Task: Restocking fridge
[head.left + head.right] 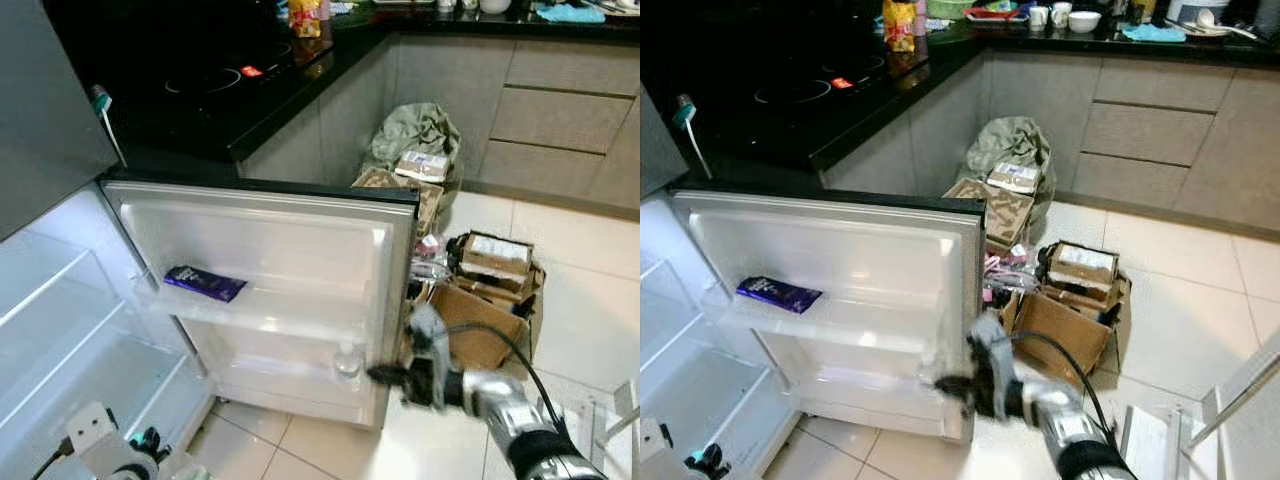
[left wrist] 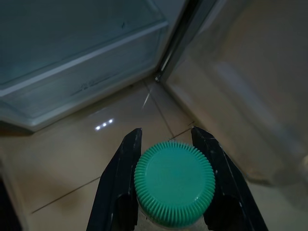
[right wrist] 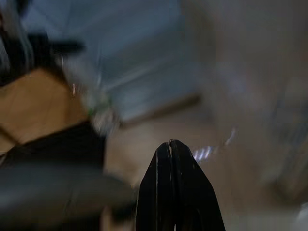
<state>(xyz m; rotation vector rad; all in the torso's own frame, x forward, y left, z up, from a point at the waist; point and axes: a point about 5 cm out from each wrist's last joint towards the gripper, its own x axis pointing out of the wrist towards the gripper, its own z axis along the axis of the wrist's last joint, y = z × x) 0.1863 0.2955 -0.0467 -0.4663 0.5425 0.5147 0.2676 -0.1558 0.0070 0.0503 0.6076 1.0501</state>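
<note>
Left wrist view: green-capped bottle [image 2: 174, 190] between end effector [image 2: 168, 159] fingers

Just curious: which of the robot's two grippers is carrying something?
The left gripper: its black fingers clamp a green ribbed bottle cap. The right gripper is pressed shut, empty.

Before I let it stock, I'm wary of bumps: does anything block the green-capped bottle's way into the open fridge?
Nothing visible does. The left gripper holds the green-capped bottle low over the tiled floor beside the fridge's clear shelves.
</note>
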